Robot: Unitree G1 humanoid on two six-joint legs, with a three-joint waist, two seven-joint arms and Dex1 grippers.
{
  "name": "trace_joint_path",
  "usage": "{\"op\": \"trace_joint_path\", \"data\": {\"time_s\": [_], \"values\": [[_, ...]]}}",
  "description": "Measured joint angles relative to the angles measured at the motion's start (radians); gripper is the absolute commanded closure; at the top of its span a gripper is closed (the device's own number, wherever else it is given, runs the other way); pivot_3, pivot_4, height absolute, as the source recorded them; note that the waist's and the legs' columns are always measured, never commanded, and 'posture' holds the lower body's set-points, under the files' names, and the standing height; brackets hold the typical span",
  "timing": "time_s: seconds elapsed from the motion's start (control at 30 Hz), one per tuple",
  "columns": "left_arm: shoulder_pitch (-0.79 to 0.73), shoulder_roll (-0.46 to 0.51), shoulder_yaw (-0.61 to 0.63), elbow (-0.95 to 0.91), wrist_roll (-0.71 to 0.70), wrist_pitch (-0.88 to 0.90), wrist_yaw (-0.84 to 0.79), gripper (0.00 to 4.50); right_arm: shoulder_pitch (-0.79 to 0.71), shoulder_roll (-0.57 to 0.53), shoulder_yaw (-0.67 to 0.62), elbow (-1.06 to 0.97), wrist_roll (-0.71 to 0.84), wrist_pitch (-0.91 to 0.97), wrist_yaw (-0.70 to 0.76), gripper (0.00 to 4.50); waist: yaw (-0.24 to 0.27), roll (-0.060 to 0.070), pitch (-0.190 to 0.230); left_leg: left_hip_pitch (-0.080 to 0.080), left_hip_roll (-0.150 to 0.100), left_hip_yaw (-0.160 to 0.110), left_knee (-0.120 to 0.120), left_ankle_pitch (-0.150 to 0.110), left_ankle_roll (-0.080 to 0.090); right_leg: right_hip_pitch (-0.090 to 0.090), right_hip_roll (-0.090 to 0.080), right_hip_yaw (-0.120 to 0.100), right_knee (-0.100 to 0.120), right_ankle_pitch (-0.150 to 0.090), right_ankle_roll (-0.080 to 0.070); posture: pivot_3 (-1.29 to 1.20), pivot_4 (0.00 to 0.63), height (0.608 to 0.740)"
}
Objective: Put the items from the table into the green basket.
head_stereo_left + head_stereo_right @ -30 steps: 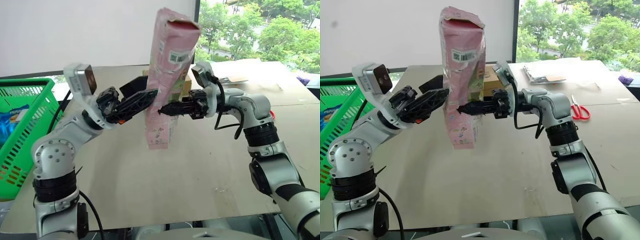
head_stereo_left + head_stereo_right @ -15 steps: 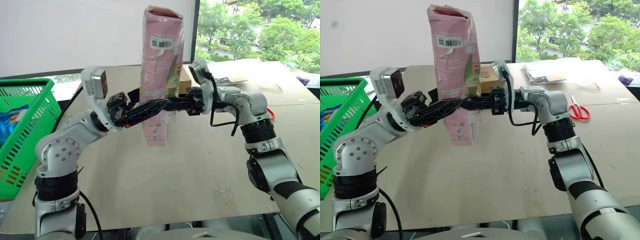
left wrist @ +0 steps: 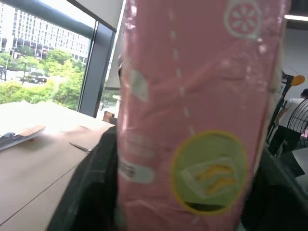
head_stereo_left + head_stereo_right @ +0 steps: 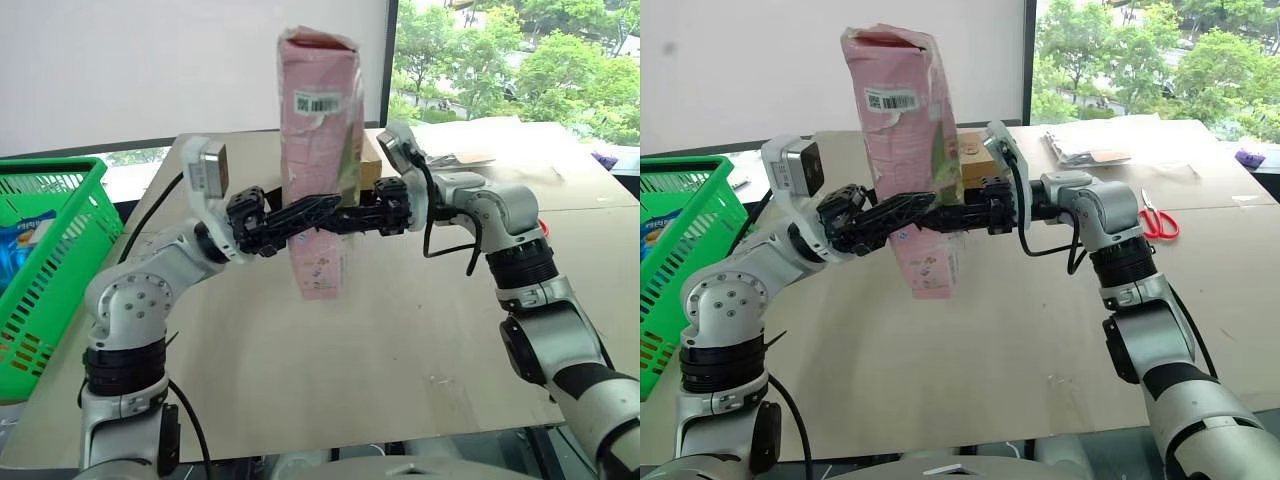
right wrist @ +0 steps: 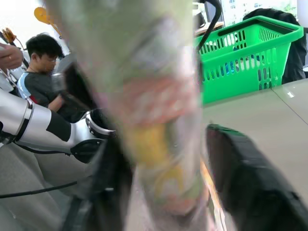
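A long pink packet (image 4: 318,150) with green print stands upright in the air above the table (image 4: 400,330). My left gripper (image 4: 328,203) reaches in from the left and is closing on its middle; in the left wrist view the packet (image 3: 202,115) sits between both dark fingers. From the right, my right gripper (image 4: 338,222) straddles the same spot with its jaws open, and one finger (image 5: 250,187) stands apart from the packet (image 5: 144,120). Scissors (image 4: 1157,218) with red handles lie on the table at the right. The green basket (image 4: 60,175) stands at the far left.
A blue packet (image 4: 25,235) lies inside the basket. A brown cardboard box (image 4: 975,150) sits on the table behind the pink packet, and papers (image 4: 1090,150) lie at the back right. A person (image 5: 36,53) sits beyond the table in the right wrist view.
My left gripper has moved in from the left and is closing on the pink packet. The right gripper's jaws have opened off it. The packet's top has swung a little to the left.
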State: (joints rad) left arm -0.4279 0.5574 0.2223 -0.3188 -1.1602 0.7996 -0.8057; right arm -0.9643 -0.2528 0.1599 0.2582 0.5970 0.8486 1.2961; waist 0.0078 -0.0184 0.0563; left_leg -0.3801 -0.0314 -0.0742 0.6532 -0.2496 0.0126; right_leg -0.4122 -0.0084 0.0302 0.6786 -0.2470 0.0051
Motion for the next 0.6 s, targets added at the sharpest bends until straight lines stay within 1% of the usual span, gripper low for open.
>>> {"op": "trace_joint_path", "data": {"time_s": [0.03, 0.07, 0.27, 0.4, 0.53, 0.6], "values": [[0.0, -0.001, 0.0, 0.0, 0.0, 0.0, -0.001, 3.98, 0.0, -0.003, 0.0, 0.0, -0.001, -0.002, 0.0, 0.01, 0.0, 0.0, 0.0, 0.0, 0.0, 0.0, 0.0, 0.0, 0.0, 0.0, 0.0, 0.0, 0.0, 0.0, 0.0, 0.04, 0.0, 0.74], [0.0, -0.003, 0.0, 0.0, 0.0, 0.0, 0.0, 4.3, 0.0, -0.006, 0.002, -0.001, -0.002, -0.002, 0.002, 0.0, 0.0, 0.0, 0.0, 0.0, 0.0, 0.0, 0.0, 0.0, 0.0, 0.0, 0.0, 0.0, 0.0, 0.0, 0.0, 0.04, 0.0, 0.74], [-0.015, -0.016, 0.0, 0.004, 0.002, -0.003, 0.015, 4.32, 0.028, -0.022, 0.028, -0.023, -0.003, -0.002, 0.03, 0.0, 0.0, 0.0, 0.0, 0.0, 0.0, 0.0, 0.0, 0.0, 0.0, 0.0, 0.0, 0.0, 0.0, 0.0, 0.0, 0.04, 0.0, 0.74], [-0.024, -0.018, 0.005, 0.015, 0.019, -0.008, 0.049, 4.32, 0.077, -0.075, 0.084, -0.053, -0.045, -0.034, 0.049, 0.0, 0.003, 0.0, 0.0, 0.0, 0.0, 0.0, 0.0, 0.0, 0.0, 0.0, 0.0, 0.0, 0.0, 0.0, 0.0, 0.04, 0.0, 0.74], [-0.04, -0.011, 0.024, 0.054, 0.053, -0.018, 0.115, 4.32, 0.144, -0.094, 0.109, -0.042, -0.115, -0.117, 0.016, 0.0, 0.001, 0.0, 0.0, 0.0, 0.0, 0.0, 0.0, 0.0, 0.0, 0.0, 0.0, 0.0, 0.0, 0.0, 0.0, 0.05, 0.0, 0.74], [-0.037, 0.023, 0.054, 0.061, 0.089, -0.032, 0.141, 4.32, 0.189, -0.104, 0.087, -0.039, -0.135, -0.17, -0.024, 0.0, 0.0, 0.0, 0.0, 0.0, 0.0, 0.0, 0.0, 0.0, 0.0, -0.001, 0.0, 0.0, 0.0, 0.0, 0.0, 0.06, 0.0, 0.74]]}}
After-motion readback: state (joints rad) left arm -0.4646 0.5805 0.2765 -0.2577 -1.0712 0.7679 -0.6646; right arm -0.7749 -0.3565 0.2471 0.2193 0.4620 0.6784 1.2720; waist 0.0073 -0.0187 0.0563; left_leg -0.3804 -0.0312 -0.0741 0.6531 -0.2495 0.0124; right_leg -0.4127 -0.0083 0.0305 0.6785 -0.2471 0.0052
